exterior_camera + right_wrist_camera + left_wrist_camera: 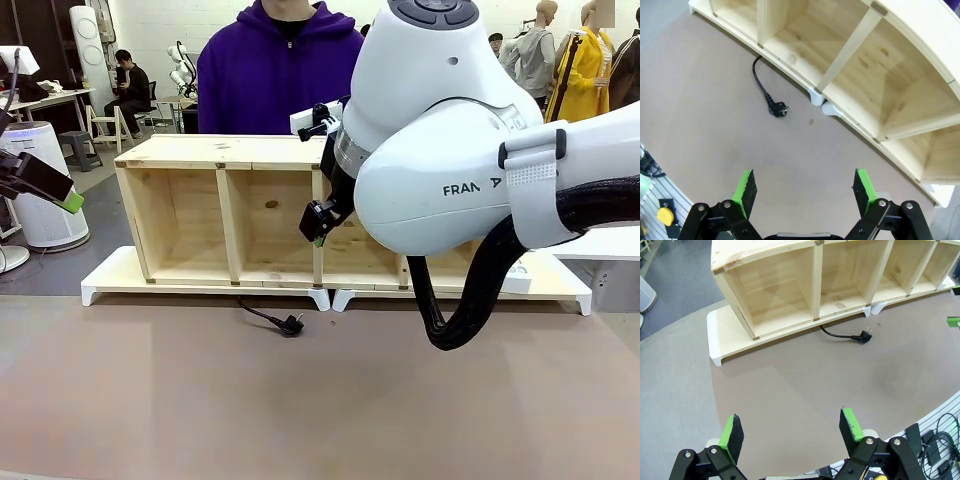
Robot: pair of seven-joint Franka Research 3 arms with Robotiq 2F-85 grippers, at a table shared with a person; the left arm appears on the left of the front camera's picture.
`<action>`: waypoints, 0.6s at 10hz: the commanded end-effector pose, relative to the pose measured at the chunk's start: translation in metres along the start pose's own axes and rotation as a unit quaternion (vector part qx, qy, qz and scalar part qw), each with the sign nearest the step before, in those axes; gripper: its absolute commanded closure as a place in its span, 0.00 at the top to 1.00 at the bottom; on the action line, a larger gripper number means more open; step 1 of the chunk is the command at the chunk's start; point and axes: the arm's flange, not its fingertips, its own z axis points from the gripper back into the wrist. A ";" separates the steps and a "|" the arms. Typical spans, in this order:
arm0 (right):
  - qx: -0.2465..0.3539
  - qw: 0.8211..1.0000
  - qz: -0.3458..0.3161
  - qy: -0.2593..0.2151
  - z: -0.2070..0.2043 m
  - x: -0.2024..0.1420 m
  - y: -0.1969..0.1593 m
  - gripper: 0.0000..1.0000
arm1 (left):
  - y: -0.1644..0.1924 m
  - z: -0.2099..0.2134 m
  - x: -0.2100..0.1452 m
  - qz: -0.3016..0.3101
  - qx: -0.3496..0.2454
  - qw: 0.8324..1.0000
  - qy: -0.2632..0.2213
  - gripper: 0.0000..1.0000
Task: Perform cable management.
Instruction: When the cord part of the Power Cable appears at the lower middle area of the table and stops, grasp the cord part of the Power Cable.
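The cable (pixel 262 315) is a thin black cord that comes out from under the wooden shelf (pixel 230 150) and ends in a plug (pixel 291 324) lying on the brown table. My right gripper (pixel 318 228) hangs open above and just right of the plug, in front of the shelf's middle divider. In the right wrist view its fingers (pixel 746 186) stand wide apart around nothing, with the cable (pixel 760 82) and plug (pixel 778 108) well below. My left gripper (pixel 52 188) is open at the far left, off the table. In the left wrist view the cable (pixel 837 334) lies far ahead of that gripper (pixel 791 429).
The shelf stands on two pale wooden base boards (pixel 110 275) that meet near the plug. A person in a purple hoodie (pixel 270 70) stands behind the shelf. The right arm's thick black hose (pixel 470 300) loops down over the table's right half. A white air purifier (pixel 40 210) stands left.
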 end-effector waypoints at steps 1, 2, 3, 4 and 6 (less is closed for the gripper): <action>-0.003 1.000 -0.001 0.000 0.000 -0.005 0.000 1.00 | 0.001 -0.001 0.002 0.004 0.000 1.000 -0.004 1.00; -0.003 1.000 -0.001 0.000 0.000 -0.005 0.000 1.00 | 0.001 -0.001 0.002 0.004 0.000 1.000 -0.004 1.00; -0.003 1.000 -0.001 0.000 0.000 -0.005 0.000 1.00 | 0.001 -0.001 0.002 0.004 0.000 1.000 -0.004 1.00; 0.000 1.000 0.000 0.000 0.000 0.000 0.000 1.00 | 0.001 -0.001 0.002 0.004 0.000 1.000 -0.004 1.00; 0.068 0.995 0.070 0.009 -0.038 0.044 0.005 1.00 | 0.001 -0.001 0.002 0.004 0.000 1.000 -0.004 1.00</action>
